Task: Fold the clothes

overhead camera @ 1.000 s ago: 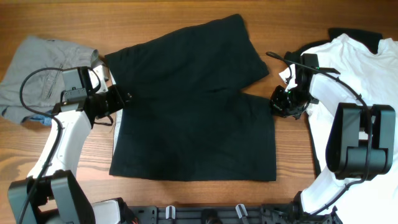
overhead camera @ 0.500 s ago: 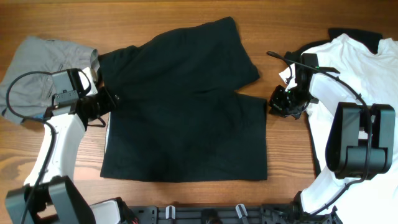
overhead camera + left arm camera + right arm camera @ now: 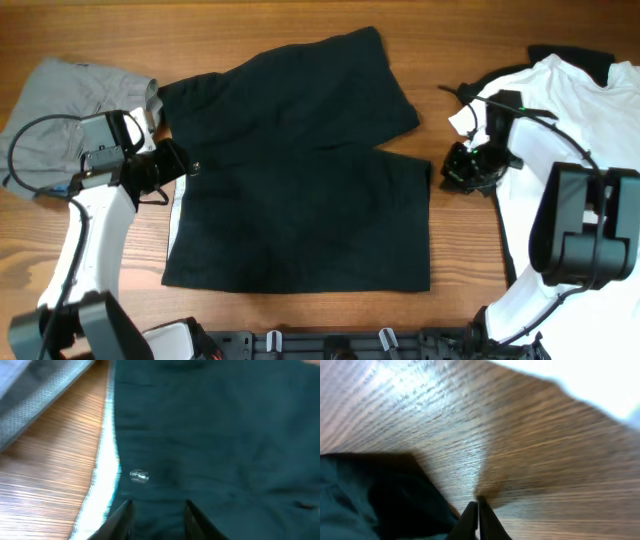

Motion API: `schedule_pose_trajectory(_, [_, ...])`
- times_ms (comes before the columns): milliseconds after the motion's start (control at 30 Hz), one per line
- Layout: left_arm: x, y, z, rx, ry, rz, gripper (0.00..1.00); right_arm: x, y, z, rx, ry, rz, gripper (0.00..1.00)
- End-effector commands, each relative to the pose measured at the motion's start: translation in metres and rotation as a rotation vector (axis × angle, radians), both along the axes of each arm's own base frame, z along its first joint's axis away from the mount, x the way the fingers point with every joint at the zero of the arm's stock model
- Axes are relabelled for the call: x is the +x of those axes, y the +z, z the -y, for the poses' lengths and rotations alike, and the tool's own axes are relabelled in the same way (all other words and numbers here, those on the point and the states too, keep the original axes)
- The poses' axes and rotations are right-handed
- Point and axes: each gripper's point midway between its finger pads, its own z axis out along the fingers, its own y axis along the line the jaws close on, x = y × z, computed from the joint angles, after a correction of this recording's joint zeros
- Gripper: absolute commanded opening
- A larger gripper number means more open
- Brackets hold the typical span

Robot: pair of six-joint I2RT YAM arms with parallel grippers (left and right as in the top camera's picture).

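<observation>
Your left claw (image 3: 157, 512) stands open over the black T-shirt (image 3: 300, 180), which lies spread at the middle of the tabletop (image 3: 250, 20). Your right claw (image 3: 478, 510) is closed, with nothing visibly gripped, beside the shirt's right edge.

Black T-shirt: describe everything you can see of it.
The black T-shirt is plain, soft, matte fabric, lying flat in the middle of the wooden table. It seems partly folded: a slanted upper part above a squarer lower block, lightly creased. A thin pale strip runs along its left edge. The left gripper is open over that edge. The right gripper, shut, is over bare wood just off its right corner.
</observation>
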Motion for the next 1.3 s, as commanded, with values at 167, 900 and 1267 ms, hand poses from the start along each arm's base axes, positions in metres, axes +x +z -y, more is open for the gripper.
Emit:
schedule_pose_trajectory(167, [-0.006,0.019,0.072,-0.104,-0.226,0.026,0.33,0.011,0.055,-0.037,0.210,0.238,0.256,0.68])
schedule_pose_trajectory(900, [-0.033,0.003,0.086,-0.067,-0.259,-0.105,0.44,0.013,0.000,-0.053,0.172,0.288,0.394,0.64])
schedule_pose_trajectory(1267, [-0.032,0.003,0.086,-0.066,-0.259,-0.101,0.45,0.044,-0.017,-0.006,-0.168,0.096,0.399,0.04])
